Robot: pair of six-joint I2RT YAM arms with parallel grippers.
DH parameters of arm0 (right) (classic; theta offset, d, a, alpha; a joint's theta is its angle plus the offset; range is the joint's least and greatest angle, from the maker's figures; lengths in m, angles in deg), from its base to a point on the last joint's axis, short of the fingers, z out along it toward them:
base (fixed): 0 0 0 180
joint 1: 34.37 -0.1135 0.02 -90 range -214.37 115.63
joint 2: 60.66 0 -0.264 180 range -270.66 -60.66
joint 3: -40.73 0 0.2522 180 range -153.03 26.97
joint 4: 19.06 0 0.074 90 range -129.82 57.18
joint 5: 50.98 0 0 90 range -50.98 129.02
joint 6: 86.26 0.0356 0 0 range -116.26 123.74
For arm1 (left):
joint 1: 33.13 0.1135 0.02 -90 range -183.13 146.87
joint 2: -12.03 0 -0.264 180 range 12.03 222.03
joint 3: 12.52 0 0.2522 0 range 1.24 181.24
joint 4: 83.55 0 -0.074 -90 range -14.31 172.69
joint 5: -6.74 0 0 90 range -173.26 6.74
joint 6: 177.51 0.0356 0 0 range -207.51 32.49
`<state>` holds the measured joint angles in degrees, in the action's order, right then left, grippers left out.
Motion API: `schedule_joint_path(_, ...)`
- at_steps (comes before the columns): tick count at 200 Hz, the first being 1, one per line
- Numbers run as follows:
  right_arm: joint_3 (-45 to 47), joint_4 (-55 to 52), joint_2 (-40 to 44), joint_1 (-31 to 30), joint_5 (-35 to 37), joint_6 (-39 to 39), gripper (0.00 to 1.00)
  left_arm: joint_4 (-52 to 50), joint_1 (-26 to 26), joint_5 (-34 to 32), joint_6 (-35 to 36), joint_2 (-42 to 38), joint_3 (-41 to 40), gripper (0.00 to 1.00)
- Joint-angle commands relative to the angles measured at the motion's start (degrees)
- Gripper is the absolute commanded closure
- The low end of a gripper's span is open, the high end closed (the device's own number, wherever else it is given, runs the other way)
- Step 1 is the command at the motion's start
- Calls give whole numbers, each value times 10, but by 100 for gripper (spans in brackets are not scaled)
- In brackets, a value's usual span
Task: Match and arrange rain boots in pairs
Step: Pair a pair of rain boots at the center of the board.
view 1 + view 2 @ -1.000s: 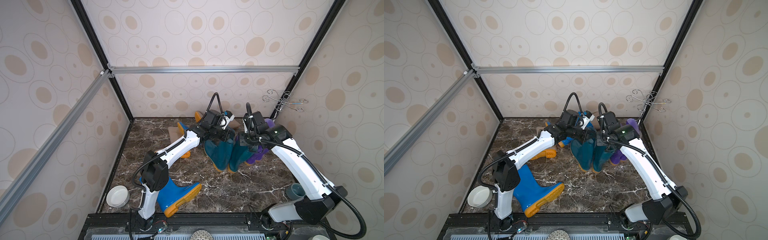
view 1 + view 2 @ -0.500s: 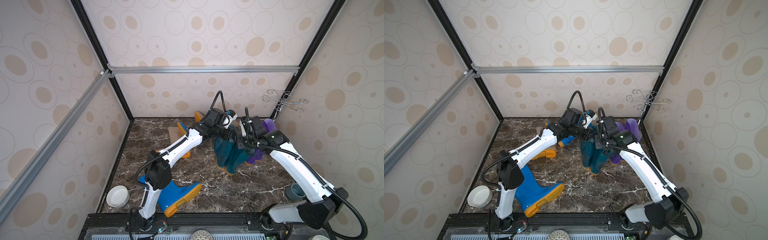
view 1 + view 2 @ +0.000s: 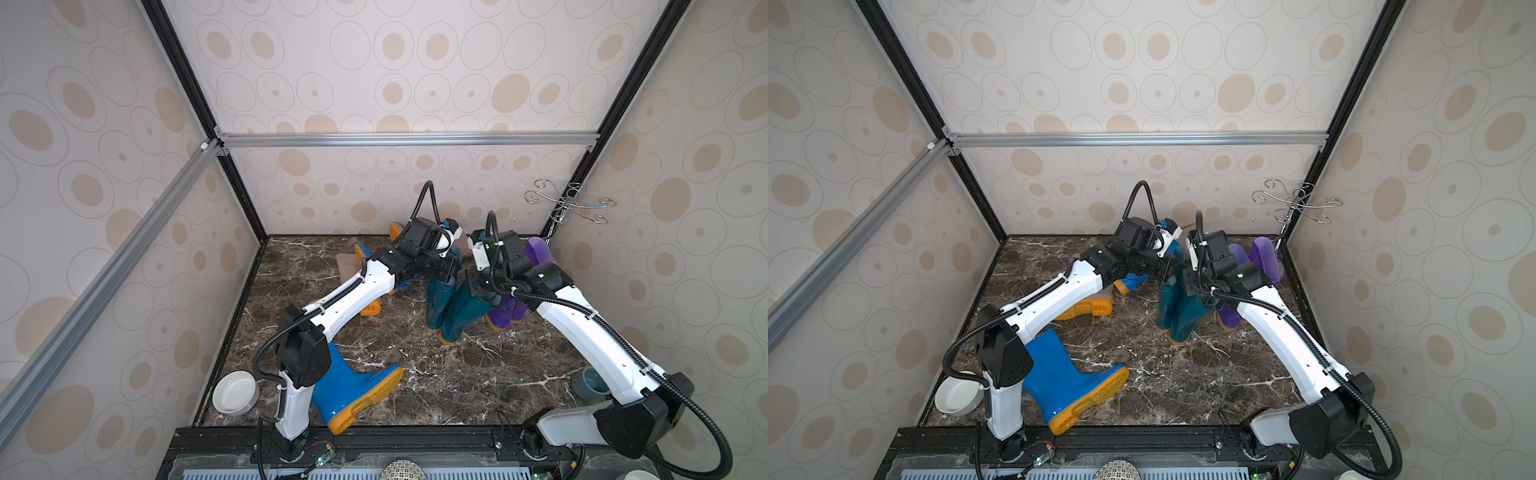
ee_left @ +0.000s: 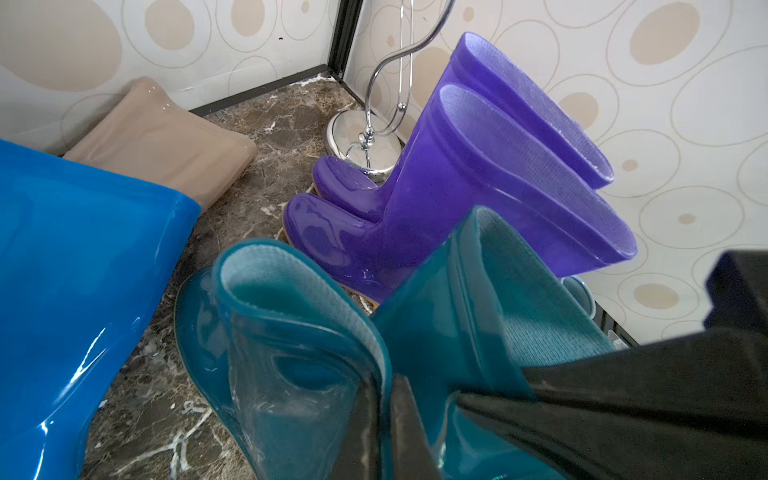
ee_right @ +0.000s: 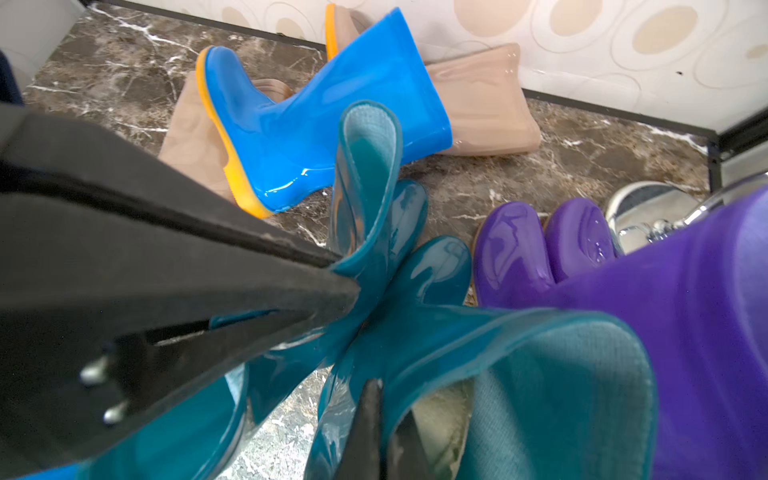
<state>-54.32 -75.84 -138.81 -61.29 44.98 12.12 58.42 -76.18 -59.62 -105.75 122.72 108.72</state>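
Observation:
Two dark teal rain boots stand side by side mid-floor in both top views. My left gripper (image 4: 384, 382) is shut on the rim of the left teal boot (image 3: 438, 303) (image 4: 291, 332). The right gripper (image 5: 380, 390) is shut on the rim of the right teal boot (image 3: 461, 316) (image 5: 519, 374). A purple pair (image 3: 505, 316) (image 4: 457, 187) stands just right of them by the wall. One bright blue boot (image 3: 353, 390) lies at the front left. Another blue boot (image 5: 311, 112) lies at the back over beige boots (image 5: 478, 104) (image 3: 347, 266).
A chrome wire stand (image 3: 569, 203) sits in the back right corner behind the purple pair. A white bowl (image 3: 235, 392) rests at the front left edge. At the front right, beside the right arm, there is a grey cup (image 3: 590, 382).
The right gripper has carried its teal boot leftward, and the two teal boots now stand closer together with their shafts touching. Both grips stayed shut.

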Motion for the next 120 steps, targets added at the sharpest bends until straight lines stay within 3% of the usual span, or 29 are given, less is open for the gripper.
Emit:
schedule_joint_path(1,6,51,6,0,-14,-19,100,32,2,13,-21,-23,-25,100)
schedule_joint_path(9,4,45,7,1,-16,-12,97,42,3,14,-23,-27,-35,100)
schedule_joint_path(26,-17,22,16,1,-19,18,64,53,5,0,-21,-35,-50,100)
schedule_joint_path(47,-67,-16,33,0,-2,74,45,51,14,-4,-17,-35,-55,100)
schedule_joint_path(90,-133,-140,33,-1,68,142,32,61,21,2,-9,-36,-65,100)
schedule_joint_path(120,-87,-170,42,0,79,183,23,61,21,-2,1,-40,-66,100)
